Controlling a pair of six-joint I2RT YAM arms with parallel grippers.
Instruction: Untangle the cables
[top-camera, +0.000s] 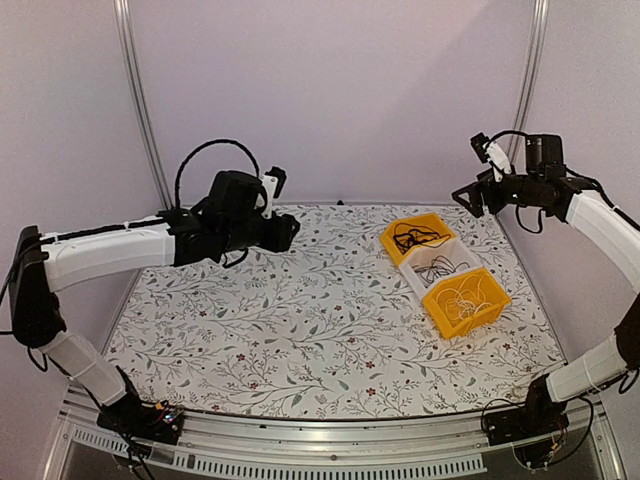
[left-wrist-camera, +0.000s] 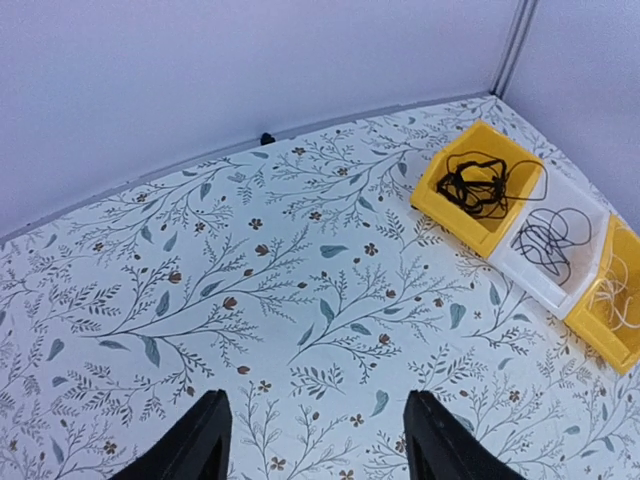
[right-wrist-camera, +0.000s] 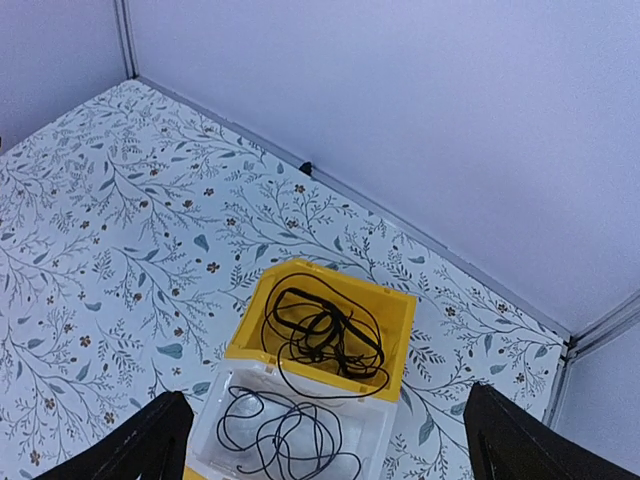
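The left gripper (left-wrist-camera: 320, 448) hung above the floral-printed worktop (left-wrist-camera: 250, 300) with its fingers spread and nothing between them. The right gripper (right-wrist-camera: 335, 450) was likewise spread wide and empty.

The cables lay well ahead and to the right of the left gripper, and below and just ahead of the right one. A bunched black cord (right-wrist-camera: 320, 330) sat in the far yellow plastic bin (right-wrist-camera: 405, 318), and a thinner looping black cord (right-wrist-camera: 285, 435) sat in the white plastic bin (right-wrist-camera: 215, 400) touching it. A pale white cord (top-camera: 462, 296) filled the near yellow plastic bin (top-camera: 470, 322). A loop of the bunched black cord hung over into the white bin, but otherwise the sorting looked finished and the step in hand was probably clearing away.

Doing that well would mean keeping both grippers high and apart from the bin rims, so no loop got snagged.

Each cord was a loose coil with no single heading or long axis; only the row of bins ran straight away from the right gripper
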